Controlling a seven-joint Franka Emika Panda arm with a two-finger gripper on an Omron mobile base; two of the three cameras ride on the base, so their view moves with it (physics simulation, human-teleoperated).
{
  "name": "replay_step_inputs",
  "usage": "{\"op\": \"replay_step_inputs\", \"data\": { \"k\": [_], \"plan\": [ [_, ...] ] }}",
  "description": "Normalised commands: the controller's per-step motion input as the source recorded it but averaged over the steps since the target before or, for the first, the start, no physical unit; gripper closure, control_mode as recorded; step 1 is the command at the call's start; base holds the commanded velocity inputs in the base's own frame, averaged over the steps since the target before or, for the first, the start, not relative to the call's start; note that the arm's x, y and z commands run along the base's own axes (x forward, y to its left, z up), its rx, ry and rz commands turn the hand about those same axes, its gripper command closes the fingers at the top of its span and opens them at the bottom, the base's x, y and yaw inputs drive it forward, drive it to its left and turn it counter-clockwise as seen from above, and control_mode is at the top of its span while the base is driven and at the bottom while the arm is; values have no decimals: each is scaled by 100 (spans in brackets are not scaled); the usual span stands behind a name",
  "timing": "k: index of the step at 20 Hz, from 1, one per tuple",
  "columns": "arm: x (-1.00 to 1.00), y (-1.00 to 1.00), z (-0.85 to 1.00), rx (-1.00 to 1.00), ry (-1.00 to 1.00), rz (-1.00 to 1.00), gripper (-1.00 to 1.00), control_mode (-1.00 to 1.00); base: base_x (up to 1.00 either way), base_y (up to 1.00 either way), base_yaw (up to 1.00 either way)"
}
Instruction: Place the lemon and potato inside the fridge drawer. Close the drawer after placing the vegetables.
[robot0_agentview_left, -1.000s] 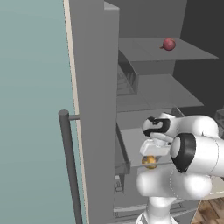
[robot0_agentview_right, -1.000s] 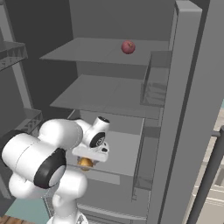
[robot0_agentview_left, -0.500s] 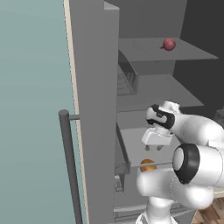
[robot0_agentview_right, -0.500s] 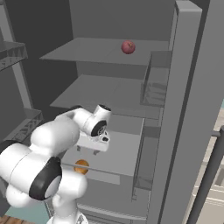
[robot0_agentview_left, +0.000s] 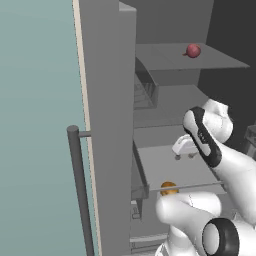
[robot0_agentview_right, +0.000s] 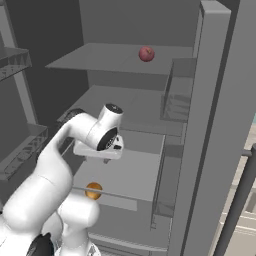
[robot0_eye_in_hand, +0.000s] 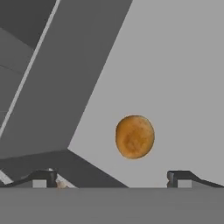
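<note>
The potato (robot0_eye_in_hand: 134, 136) lies loose on the flat grey floor of the fridge drawer (robot0_agentview_left: 165, 162), near a front corner, and I hang above it with my gripper (robot0_eye_in_hand: 111, 177) empty, my fingers (robot0_eye_in_hand: 181, 177) spread wide and nothing between them. From the base cameras the potato (robot0_agentview_right: 93, 190) sits just behind the drawer's front panel, and my gripper (robot0_agentview_right: 106, 150) is well above it, over the drawer's front corner. I see no lemon in the drawer from here. On a shelf (robot0_agentview_right: 100, 62) higher up rests a small red apple (robot0_agentview_right: 146, 53), well apart from my work. I judge the potato firm, fairly light and a bit rounded, so it could roll on the smooth floor if nudged; were I to lift it again, I would close across its narrower middle. The drawer stands pulled out; it looks stiff and boxy, and I would expect to shut it by pushing flat against the front panel.
</note>
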Motion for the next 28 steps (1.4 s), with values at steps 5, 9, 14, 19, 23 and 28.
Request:
{"op": "replay_step_inputs", "data": {
  "k": [5,9,14,19,23,28],
  "plan": [
    [-72,1,65,0,-22,-8,-100,-100,0,0,0],
    [-48,21,51,-1,-14,-6,-100,-100,0,0,0],
    [-6,37,18,-5,3,-2,-100,-100,0,0,0],
    [0,5,0,-1,0,0,-100,-100,0,0,0],
    [-17,-2,2,0,-8,-1,-100,100,-24,-9,-1],
    [0,0,0,0,0,0,-100,100,-100,-43,-7]
  ]
}}
